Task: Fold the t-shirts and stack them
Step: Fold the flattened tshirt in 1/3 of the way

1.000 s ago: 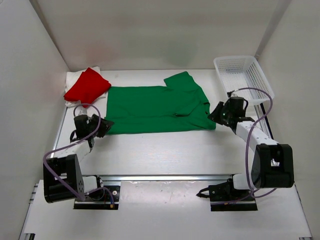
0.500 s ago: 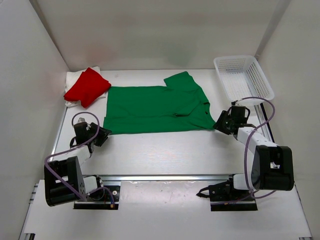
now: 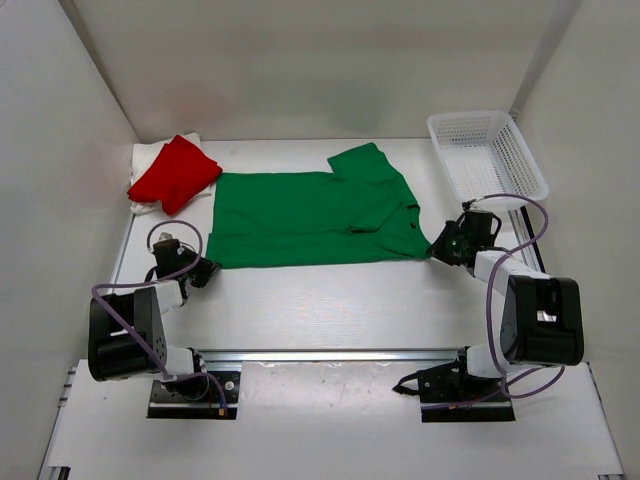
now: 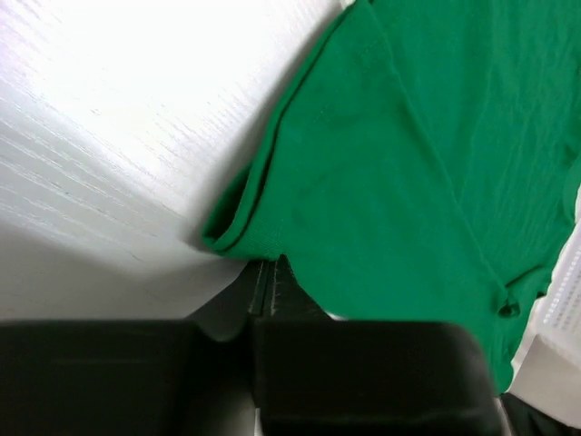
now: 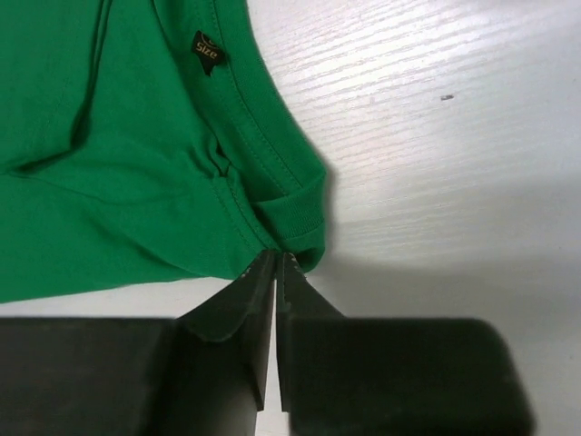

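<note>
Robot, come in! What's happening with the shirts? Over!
Left gripper shut on green t-shirt hem. Right gripper shut on its right corner. Red t-shirt folded, far left. Nothing blocking.

The left arm (image 3: 125, 335) and the right arm (image 3: 540, 320) are each showing a boxy matte-black motor housing above a black base plate, with white link segments leading out to a black wrist. A thin lavender cable (image 3: 96, 305) is looping along the left arm and a second lavender cable (image 3: 490, 300) along the right. In the wrist views, the left pincer (image 4: 263, 282) and the right pincer (image 5: 275, 272) are appearing as flat black blocks tapering into dark grey fingers with finely ridged inner edges.
</note>
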Available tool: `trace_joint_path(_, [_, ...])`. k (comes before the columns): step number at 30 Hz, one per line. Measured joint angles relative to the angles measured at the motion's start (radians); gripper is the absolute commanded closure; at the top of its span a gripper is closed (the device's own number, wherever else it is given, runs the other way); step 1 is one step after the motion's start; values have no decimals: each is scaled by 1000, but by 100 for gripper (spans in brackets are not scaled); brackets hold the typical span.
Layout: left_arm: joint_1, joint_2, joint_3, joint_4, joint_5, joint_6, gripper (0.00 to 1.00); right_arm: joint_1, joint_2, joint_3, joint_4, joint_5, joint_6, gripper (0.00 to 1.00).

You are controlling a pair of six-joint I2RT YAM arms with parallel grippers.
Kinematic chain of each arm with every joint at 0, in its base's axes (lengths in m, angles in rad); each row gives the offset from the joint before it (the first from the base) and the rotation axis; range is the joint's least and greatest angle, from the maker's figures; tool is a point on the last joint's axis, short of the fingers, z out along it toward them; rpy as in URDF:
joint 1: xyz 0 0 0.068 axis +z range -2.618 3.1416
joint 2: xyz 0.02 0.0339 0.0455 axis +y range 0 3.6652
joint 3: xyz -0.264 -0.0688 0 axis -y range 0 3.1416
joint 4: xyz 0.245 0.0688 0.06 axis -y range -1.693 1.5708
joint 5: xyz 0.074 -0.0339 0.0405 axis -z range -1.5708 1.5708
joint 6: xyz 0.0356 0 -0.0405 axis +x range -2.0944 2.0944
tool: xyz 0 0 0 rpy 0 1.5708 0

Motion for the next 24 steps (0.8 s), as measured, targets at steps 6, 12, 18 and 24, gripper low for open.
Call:
trace_joint_path(6, [30, 8, 13, -4, -1, -6, 100, -12, 14, 19, 4, -14, 3, 100])
trace_joint_path(12, [63, 16, 36, -16, -2, -8, 100, -15, 65, 113, 6, -16, 3, 96])
trace_joint_path(18, [80, 42, 48, -21, 2, -10, 100, -37, 110, 124, 8, -20, 2, 76])
trace_joint_path(24, [78, 33, 43, -26, 8, -15, 80, 0, 18, 71, -34, 35, 4, 77])
